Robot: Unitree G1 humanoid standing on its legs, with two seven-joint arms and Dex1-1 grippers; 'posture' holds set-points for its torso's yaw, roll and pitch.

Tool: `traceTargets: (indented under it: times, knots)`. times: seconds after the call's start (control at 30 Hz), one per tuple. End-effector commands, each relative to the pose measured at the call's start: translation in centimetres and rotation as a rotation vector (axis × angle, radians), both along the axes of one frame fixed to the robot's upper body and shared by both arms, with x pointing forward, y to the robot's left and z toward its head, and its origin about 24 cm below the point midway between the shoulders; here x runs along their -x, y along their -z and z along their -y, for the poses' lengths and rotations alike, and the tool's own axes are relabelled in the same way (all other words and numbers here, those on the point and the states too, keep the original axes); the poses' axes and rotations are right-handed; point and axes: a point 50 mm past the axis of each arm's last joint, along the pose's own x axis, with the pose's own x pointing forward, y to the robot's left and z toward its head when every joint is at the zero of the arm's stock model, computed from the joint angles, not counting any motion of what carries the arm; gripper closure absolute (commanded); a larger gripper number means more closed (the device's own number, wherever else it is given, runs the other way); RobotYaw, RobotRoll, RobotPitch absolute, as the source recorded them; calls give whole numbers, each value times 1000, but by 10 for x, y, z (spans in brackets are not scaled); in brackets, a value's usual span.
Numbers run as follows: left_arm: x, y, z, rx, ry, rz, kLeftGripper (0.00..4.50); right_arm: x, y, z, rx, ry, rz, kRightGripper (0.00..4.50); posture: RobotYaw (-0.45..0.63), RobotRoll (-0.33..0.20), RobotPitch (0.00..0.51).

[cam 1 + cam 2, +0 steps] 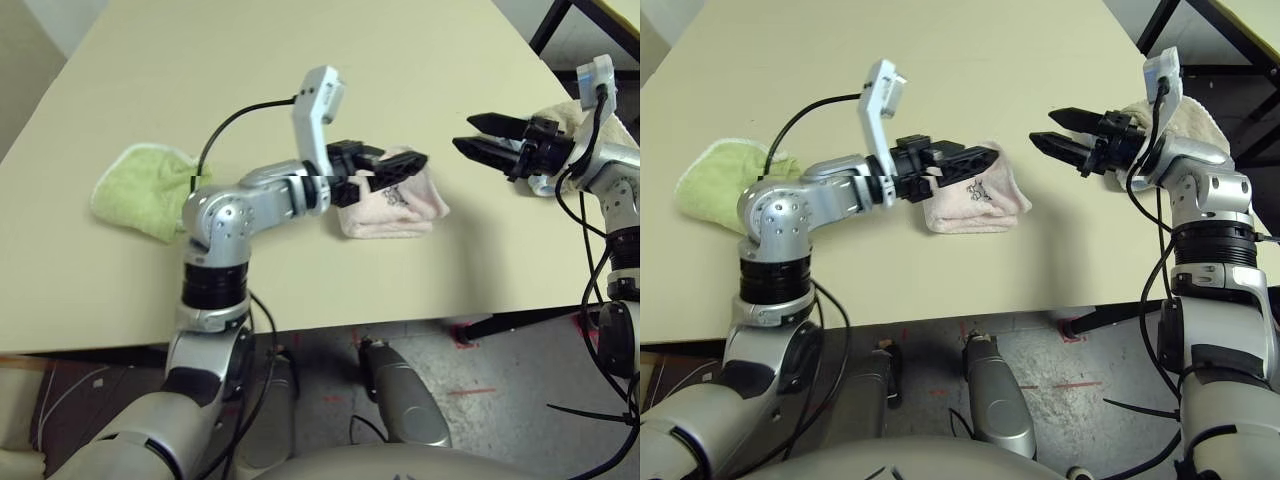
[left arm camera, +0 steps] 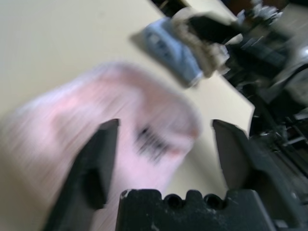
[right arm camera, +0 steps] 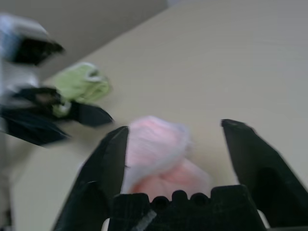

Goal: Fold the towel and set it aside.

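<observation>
The towel (image 1: 392, 207) is a pale pink folded bundle with a small dark logo, lying near the middle of the table. My left gripper (image 1: 412, 160) hovers well above it, and the left wrist view shows the fingers (image 2: 98, 159) open, with the towel (image 2: 96, 120) spread beneath them. My right gripper (image 1: 462, 132) is held above the table to the right of the towel, apart from it, pointing toward it with its jaws open. In the right wrist view the towel (image 3: 156, 144) shows between the spread fingers (image 3: 108, 159).
A lime-green cloth (image 1: 145, 187) lies at the table's left, behind my left elbow. A cream cloth (image 1: 578, 112) sits at the right table edge under my right wrist. The table's front edge (image 1: 330, 322) runs close below the towel, with floor beyond.
</observation>
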Motion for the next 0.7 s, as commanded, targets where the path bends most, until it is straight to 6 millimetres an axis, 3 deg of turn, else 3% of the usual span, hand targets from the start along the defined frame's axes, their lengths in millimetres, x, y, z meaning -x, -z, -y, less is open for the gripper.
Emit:
traceTargets:
  times: [0.03, 0.23, 0.43, 0.7]
  knots:
    - [5, 3, 2, 27, 8, 52, 2155, 5, -3, -20, -56, -112, -68, 2077, 6, 0, 154]
    - [4, 10, 6, 20, -10, 65, 4491, 5, 14, -42, -11, -156, -180, 4436, 23, 0, 162]
    - [4, 35, 9, -144, 0, 25, 4491, -6, 47, -46, 114, -48, -291, 4436, 28, 0, 162]
    - [2, 65, 2, -310, 7, -17, 4491, -11, 99, -29, 293, 63, -404, 4436, 35, 0, 157]
